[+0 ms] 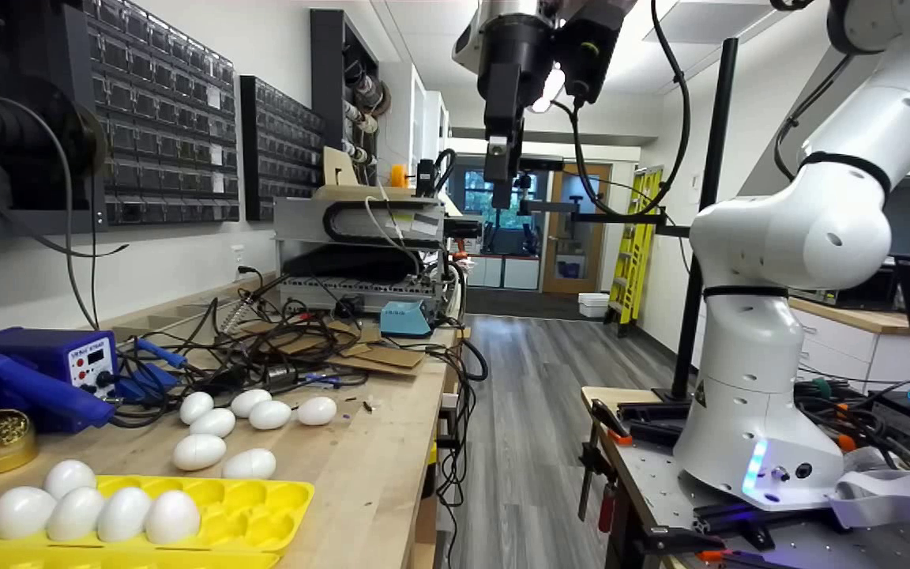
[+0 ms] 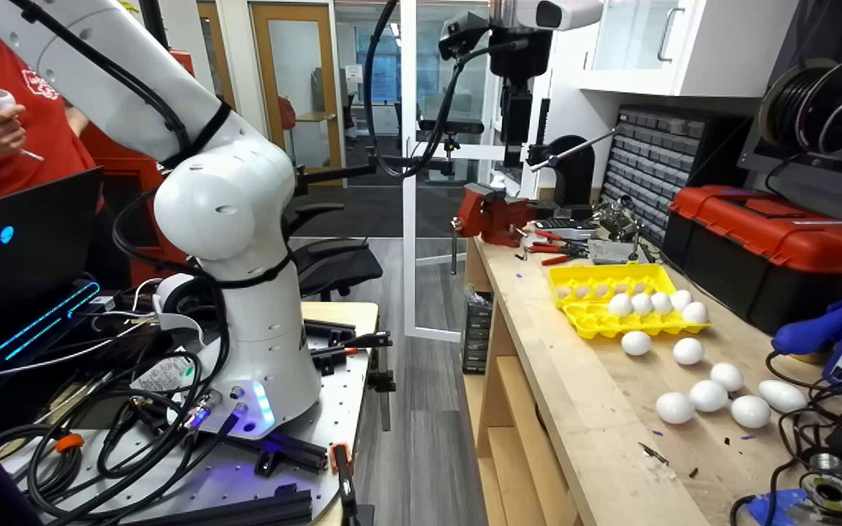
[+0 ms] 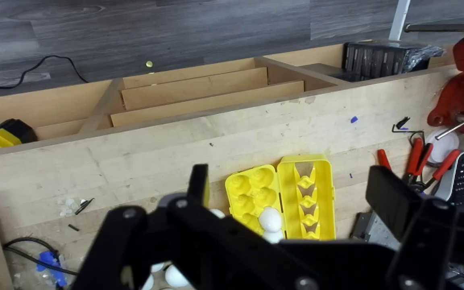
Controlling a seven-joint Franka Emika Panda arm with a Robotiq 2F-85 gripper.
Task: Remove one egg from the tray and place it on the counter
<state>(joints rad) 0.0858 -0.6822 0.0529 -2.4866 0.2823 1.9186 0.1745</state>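
The yellow tray (image 1: 269, 518) lies open on the tan wooden counter (image 1: 368, 450), as also seen in an exterior view (image 2: 593, 326) and the wrist view (image 3: 240, 183). Several white eggs sit in its cells, such as an egg (image 1: 173, 518) at the row's end; two of them show in the wrist view. Other cells are bare. Several more eggs (image 2: 708, 395) lie loose on the counter beside the tray. My gripper (image 3: 294, 187) is open and empty, high above the counter, its fingers apart with the tray far below between them. The gripper hides part of the tray and eggs.
A red vise (image 2: 490, 215), red-handled pliers (image 3: 415, 157) and a red-black toolbox (image 2: 779, 256) stand around the tray. A blue soldering station (image 1: 84, 363) and tangled cables (image 1: 289, 340) lie behind the loose eggs. The counter's edge drops to open shelves (image 3: 208, 94).
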